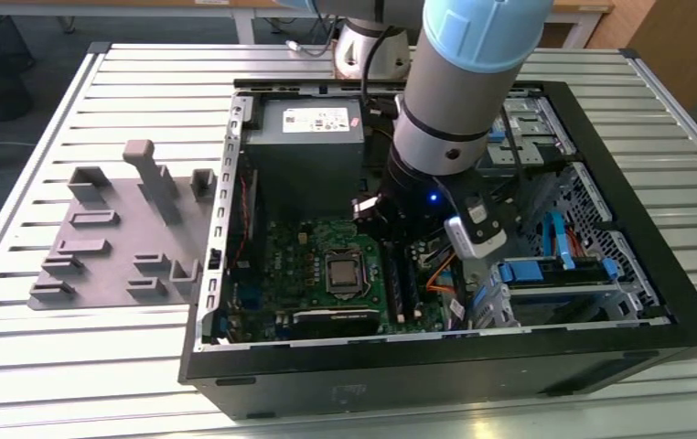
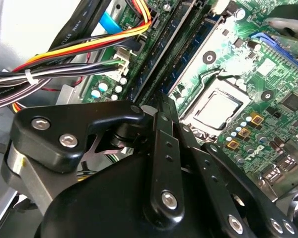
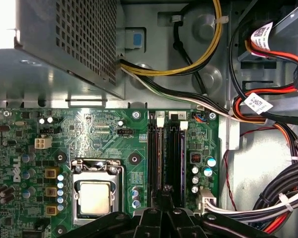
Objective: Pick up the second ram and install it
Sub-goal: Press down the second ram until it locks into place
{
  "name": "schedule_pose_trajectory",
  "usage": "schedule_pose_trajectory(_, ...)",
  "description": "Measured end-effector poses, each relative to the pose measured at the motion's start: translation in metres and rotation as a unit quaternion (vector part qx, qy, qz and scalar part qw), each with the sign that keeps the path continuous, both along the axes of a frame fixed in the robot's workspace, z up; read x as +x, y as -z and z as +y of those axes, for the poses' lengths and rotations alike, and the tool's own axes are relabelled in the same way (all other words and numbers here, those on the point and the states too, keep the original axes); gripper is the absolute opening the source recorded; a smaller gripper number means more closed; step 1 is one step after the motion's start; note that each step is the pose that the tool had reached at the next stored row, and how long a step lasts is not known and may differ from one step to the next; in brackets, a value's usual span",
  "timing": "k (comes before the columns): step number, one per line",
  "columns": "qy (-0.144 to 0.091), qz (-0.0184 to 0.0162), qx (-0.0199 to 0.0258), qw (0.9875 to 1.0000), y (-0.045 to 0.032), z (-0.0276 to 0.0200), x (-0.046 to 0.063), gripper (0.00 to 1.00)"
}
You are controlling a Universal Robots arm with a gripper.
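My gripper [image 3: 166, 192] hangs inside the open computer case [image 1: 641, 302], low over the green motherboard [image 3: 99, 134]. Its black fingers [image 2: 165, 124] are shut, tips pressed together with no gap [image 2: 161, 99]. The tips sit right at the near end of the two long black memory slots [image 3: 166, 148]. A thin blue-green strip [image 2: 188, 42], which I take for the second ram, lies on edge along the slots ahead of the tips. I cannot tell whether the tips touch it. In the exterior view the arm [image 1: 458, 101] covers only the far end of the slots.
The silver processor [image 3: 94, 198] lies beside the slots. Bundled cables [image 3: 283, 203] crowd the other side, near a white connector [image 3: 206, 196]. The power supply [image 1: 305, 137] fills the case's far end, with a drive cage [image 1: 556, 283] at the exterior view's right. A grey fixture [image 1: 117, 238] stands outside.
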State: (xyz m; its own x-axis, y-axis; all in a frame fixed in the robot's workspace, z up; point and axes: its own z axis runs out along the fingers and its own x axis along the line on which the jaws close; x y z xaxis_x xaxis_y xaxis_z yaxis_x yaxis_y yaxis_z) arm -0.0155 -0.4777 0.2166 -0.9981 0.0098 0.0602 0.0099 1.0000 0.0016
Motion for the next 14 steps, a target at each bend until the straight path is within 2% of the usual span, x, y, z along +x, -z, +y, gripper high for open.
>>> schedule_pose_trajectory(6, 0.000, 0.0001, -0.0002, 1.0000, 0.0016, 0.0000, 0.000, 0.11)
schedule_pose_trajectory(8, 0.000, 0.0000, 0.0008, 1.0000, -0.0001, 0.0002, 0.000, 0.11)
schedule_pose_trajectory(9, 0.000, -0.0002, 0.0018, 1.0000, -0.0020, 0.0005, 0.000, 0.11)
schedule_pose_trajectory(11, 0.000, 0.0005, 0.0001, 1.0000, -0.0091, 0.0001, 0.000, 0.11)
schedule_pose_trajectory(14, 0.000, 0.0006, 0.0001, 1.0000, -0.0161, 0.0000, 0.000, 0.11)
